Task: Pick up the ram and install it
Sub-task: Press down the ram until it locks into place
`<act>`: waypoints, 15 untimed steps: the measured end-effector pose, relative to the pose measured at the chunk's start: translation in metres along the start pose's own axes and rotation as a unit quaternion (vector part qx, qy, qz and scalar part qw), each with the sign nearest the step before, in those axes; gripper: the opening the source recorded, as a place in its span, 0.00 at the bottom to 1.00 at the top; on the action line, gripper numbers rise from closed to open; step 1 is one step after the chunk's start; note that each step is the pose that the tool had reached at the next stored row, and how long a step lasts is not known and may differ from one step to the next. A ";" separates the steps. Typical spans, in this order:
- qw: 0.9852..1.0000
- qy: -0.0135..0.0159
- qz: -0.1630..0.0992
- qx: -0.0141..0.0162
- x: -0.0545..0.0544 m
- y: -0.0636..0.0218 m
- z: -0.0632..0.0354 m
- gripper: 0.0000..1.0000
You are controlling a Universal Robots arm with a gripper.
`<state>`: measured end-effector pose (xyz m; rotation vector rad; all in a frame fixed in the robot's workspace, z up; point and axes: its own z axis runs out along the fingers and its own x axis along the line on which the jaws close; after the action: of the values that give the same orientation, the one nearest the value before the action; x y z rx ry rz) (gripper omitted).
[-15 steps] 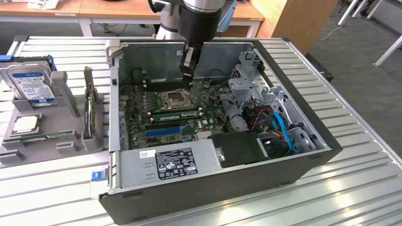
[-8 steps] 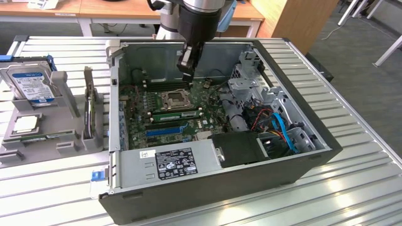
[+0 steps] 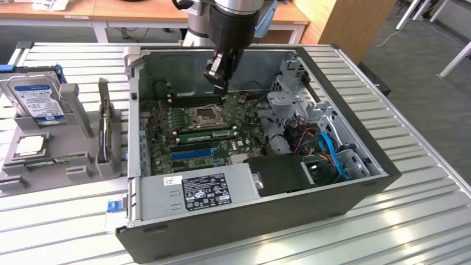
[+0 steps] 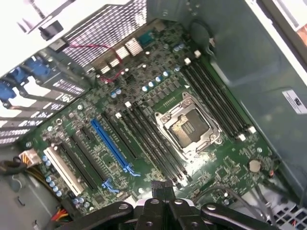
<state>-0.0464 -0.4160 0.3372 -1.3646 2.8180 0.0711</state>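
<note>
Ram (image 3: 207, 132) stands on edge in a slot of the motherboard (image 3: 193, 144) inside your open computer case (image 3: 257, 221), just beside the processor socket (image 3: 206, 116). One hard drive (image 3: 35, 98) and one expansion card (image 3: 103, 128) sit in the grey holder (image 3: 74, 165). Your gripper (image 3: 215, 84) hovers above the ram; you cannot tell its opening.

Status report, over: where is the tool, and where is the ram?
Tool over motherboard, beside empty CPU socket. Green ram stick lying in grey holder, exterior view's left. Case walls around tool.
</note>
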 end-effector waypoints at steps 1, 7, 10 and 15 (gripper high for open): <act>1.000 0.000 0.007 0.000 0.000 0.0000 0.0000 0.10; 0.999 -0.002 0.048 0.001 0.000 0.0000 0.0001 0.10; 0.998 -0.003 0.069 0.002 0.000 0.0000 0.0001 0.10; 0.994 -0.004 0.105 0.003 0.000 0.0000 0.0001 0.10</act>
<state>-0.0464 -0.4160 0.3371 -1.0599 2.9411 0.0691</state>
